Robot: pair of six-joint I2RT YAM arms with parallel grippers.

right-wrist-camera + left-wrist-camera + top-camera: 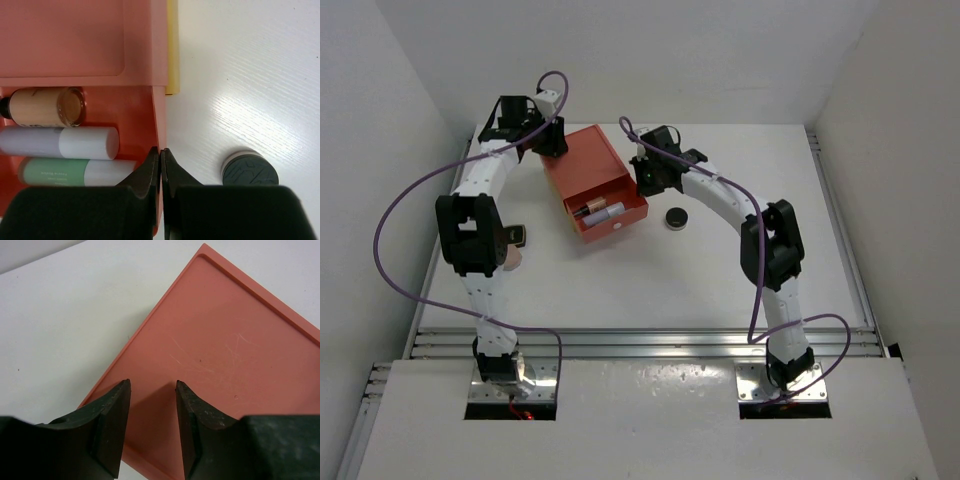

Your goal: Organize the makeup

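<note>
The coral-red drawer box (582,160) sits mid-table with its drawer (157,115) pulled out. In the drawer lie a brownish bottle (45,106), a white tube (60,141) and a pale-green tube (75,172). My right gripper (160,150) is shut on the drawer's thin right wall. A black round compact (249,172) rests on the table to the right of the drawer. My left gripper (152,385) hovers over the box's back left corner, jaws apart with nothing between them. A small dark case (520,236) and a peach puff (513,258) lie by the left arm, partly hidden.
A yellow strip (172,50) shows along the box's right side. White walls enclose the table on the left, back and right. The left arm's elbow (470,230) stands over the left part of the table.
</note>
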